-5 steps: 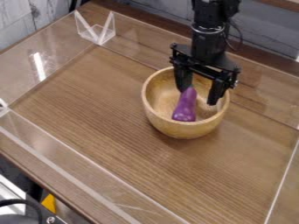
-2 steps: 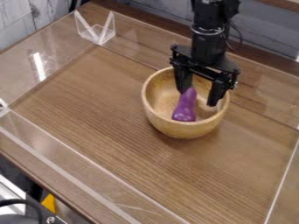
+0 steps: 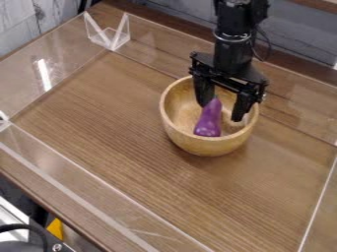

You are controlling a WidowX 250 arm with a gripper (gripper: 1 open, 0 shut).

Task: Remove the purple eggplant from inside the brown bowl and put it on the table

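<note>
- Little is shifting between the earlier frames and now: the hand (image 3: 226,104) has moved slightly, and the eggplant is lying exactly as it was.
- Only one view is on offer, looking down across the desk (image 3: 118,148) from the near side. Clear acrylic walls (image 3: 53,69) are running along its edges.
- Toward the far right, the brown bowl (image 3: 178,133) is sitting on the desk with the purple eggplant (image 3: 208,118) resting inside it, leaning against the inner wall with its narrower end pointing up and away.
- Pointing straight down over the bowl, the hand is standing spread wide, its dark fingers (image 3: 245,101) straddling the upper part of the eggplant. Whether either finger is touching it cannot be told; nothing is being gripped yet.
- Judging by its gloss, the eggplant is looking like a light, hard, slippery toy, likely to squirt out of a pinch near the tapered tip.
- Closing across the thicker middle of the body is looking like the safer hold, with the fingers squeezing the short way across it.
- Lifting clear of the thick rim is coming before any sideways move to bare desk.
</note>
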